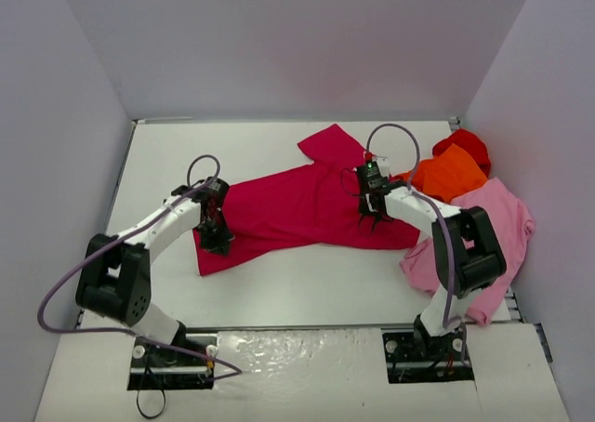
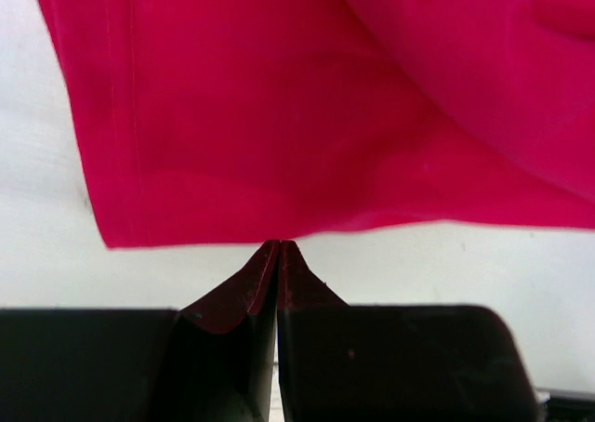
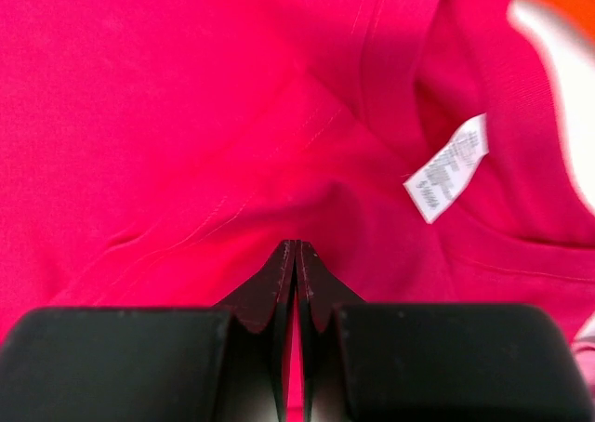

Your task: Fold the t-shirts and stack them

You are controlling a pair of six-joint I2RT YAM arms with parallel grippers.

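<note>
The crimson t-shirt lies stretched out but rumpled across the middle of the table, collar toward the right. My left gripper is at its lower left hem. In the left wrist view the left gripper is shut with its tips pinching the very edge of the crimson t-shirt. My right gripper is near the collar. In the right wrist view the right gripper is shut on a small raised fold of the crimson t-shirt, just left of the white tag.
At the right side lie an orange t-shirt, a bright red t-shirt behind it, and a light pink t-shirt reaching the front right edge. White walls enclose the table on three sides.
</note>
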